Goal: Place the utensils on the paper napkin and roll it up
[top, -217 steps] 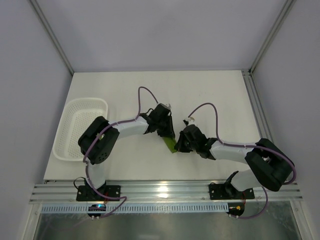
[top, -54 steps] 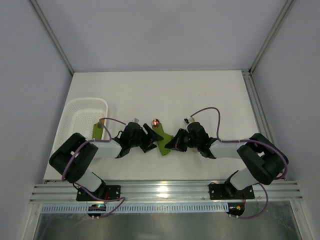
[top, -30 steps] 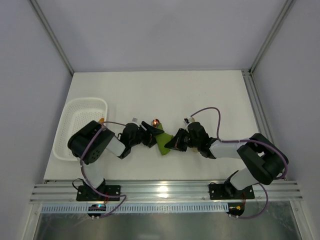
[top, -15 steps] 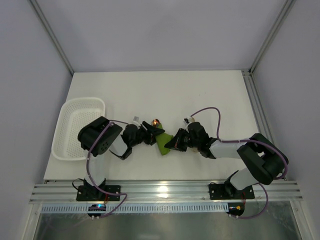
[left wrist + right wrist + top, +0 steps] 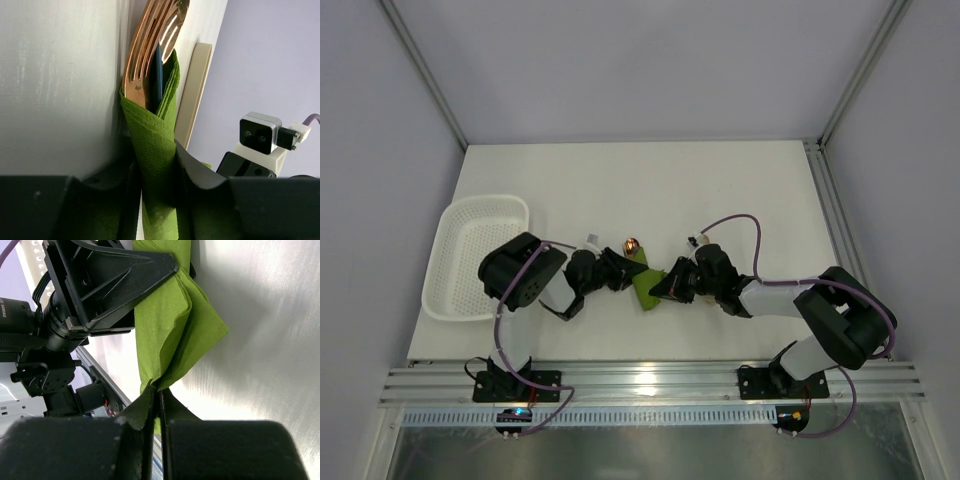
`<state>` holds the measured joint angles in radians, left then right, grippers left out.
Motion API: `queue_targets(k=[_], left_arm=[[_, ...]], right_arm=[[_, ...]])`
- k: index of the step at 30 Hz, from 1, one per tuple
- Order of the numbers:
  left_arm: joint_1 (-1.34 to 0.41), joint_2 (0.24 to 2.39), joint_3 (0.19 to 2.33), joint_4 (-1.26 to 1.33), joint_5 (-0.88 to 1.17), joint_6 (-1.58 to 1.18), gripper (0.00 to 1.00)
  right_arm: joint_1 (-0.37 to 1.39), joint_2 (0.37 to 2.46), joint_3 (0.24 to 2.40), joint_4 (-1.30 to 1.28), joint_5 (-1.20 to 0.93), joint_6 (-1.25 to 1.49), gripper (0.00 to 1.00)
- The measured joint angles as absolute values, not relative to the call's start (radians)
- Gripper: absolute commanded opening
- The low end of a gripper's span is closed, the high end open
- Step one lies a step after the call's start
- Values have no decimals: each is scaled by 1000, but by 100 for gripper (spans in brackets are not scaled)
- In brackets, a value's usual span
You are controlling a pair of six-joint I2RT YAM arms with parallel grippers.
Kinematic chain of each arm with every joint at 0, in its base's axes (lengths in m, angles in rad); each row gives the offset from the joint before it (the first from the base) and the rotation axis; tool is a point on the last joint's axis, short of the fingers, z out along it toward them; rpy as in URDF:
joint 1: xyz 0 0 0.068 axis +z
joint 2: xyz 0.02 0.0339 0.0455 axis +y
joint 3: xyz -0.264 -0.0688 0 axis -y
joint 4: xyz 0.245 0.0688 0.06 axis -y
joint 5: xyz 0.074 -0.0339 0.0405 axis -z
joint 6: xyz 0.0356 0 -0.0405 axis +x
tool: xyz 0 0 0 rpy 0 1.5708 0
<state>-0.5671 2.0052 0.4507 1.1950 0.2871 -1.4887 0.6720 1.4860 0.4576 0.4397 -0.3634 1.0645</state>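
A white bench sits between pale grey walls, aluminium posts at its back corners, a slotted rail along its near edge.

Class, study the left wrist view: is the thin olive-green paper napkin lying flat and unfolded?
No, the olive-green paper napkin is wrapped around the shiny copper-brown utensils, whose ends stick out.

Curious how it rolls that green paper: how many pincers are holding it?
2. The left pincer grips the rolled green napkin below the protruding utensils; the right pincer pinches one loose corner. Nothing hidden.
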Motion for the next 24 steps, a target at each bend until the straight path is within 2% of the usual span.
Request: queue_targets(k=[5,10,12,16,20,24], left_arm=[[-567,1995,470,1146,287,-1456,22],[-567,1980,504,1073,289,-1409,17],[-566,1968,529,1021,289,-1384,15],[-566,1947,578,923,283,-1330,6],[-561,1914,592,844,271,-1283,0],[-560,1898,616,785,273,-1243,0]], right_arm=[[672,1501,464,428,-368,1040,5],[672,1510,485,390,-361,995,18],[672,1510,490,375,-357,975,26],[672,1510,501,326,-344,934,38],[672,1501,514,262,-314,892,45],[673,1442,514,191,-269,854,47]])
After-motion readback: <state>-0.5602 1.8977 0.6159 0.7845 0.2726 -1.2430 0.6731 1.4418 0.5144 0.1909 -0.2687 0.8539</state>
